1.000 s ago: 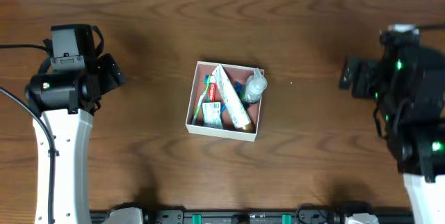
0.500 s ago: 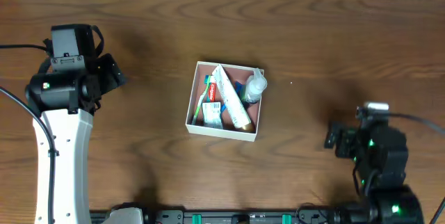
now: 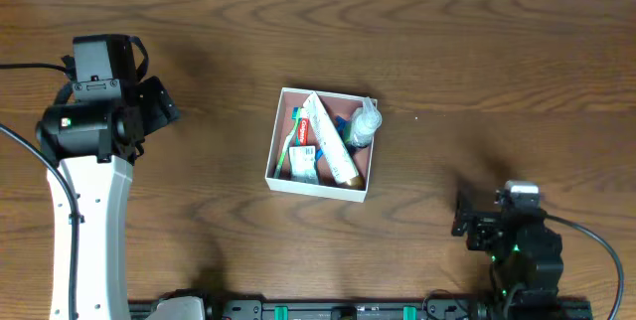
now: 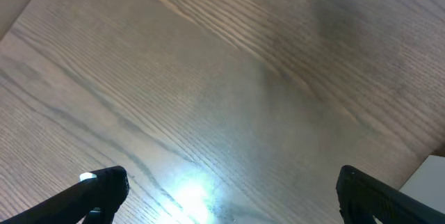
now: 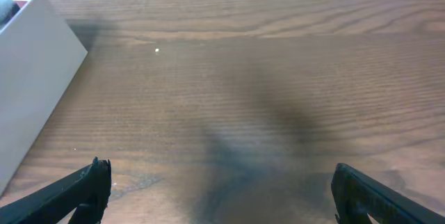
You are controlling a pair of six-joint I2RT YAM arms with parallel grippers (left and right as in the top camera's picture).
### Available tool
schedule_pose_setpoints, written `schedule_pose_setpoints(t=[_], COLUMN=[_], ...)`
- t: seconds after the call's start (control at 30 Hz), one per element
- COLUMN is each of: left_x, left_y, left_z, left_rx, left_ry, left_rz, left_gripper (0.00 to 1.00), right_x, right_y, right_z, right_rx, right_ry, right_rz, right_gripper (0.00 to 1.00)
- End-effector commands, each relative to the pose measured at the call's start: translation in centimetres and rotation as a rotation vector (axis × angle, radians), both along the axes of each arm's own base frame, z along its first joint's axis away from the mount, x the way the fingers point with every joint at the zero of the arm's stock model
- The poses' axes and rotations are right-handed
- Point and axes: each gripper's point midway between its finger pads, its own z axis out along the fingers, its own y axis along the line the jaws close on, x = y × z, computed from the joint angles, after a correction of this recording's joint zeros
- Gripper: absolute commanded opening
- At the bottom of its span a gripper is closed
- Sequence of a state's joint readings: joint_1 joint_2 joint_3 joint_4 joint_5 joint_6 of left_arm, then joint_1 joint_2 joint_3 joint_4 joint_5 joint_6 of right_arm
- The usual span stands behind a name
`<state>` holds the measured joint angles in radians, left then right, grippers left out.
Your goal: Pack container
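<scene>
Container looks packed; both grippers empty
Right gripper [image 5: 221, 179] near right, fingers spread wide, holding nothing, well apart from container [image 3: 316, 186]; container mid-table, holding toothpaste [image 3: 328, 141], toothbrush [image 3: 288, 146], bottle [image 3: 365, 121]; probably light with flexible thin walls, so pinch one wall near a corner and keep level; left gripper [image 4: 229, 182] far left, spread wide, empty.

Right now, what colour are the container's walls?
White; the container shows best in the overhead view.
</scene>
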<state>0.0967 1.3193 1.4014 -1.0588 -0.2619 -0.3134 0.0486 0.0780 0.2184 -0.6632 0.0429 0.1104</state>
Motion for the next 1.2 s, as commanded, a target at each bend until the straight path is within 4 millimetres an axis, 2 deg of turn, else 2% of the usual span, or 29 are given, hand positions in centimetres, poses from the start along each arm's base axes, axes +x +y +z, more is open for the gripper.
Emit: schedule_pose_setpoints(t=[0.0, 0.1, 0.4, 1.03, 1.17], left_x=[-0.1, -0.1, -0.1, -0.2, -1.2], left_y=[0.3, 0.3, 0.3, 0.4, 0.3], left_z=[0.0, 0.0, 0.0, 0.2, 0.9], left_rx=[0.012, 0.012, 0.012, 0.012, 0.015], left_ry=[0.007, 0.007, 0.007, 0.001, -0.017], left_rz=[0.002, 0.002, 0.002, 0.004, 0.005], left_gripper=[0.98, 0.98, 0.98, 0.98, 0.98], right_x=[0.0, 0.0, -0.9, -0.9, -0.9], right_y=[0.0, 0.0, 0.0, 0.0, 0.0], right_z=[-0.1, -0.2, -2.5, -2.5, -2.5], right_rx=[0.007, 0.007, 0.003, 0.003, 0.003], right_ry=[-0.032, -0.036, 0.049, 0.049, 0.049], right_rz=[0.0, 0.001, 0.0, 0.0, 0.0], right_gripper=[0.99, 0.99, 0.99, 0.99, 0.99])
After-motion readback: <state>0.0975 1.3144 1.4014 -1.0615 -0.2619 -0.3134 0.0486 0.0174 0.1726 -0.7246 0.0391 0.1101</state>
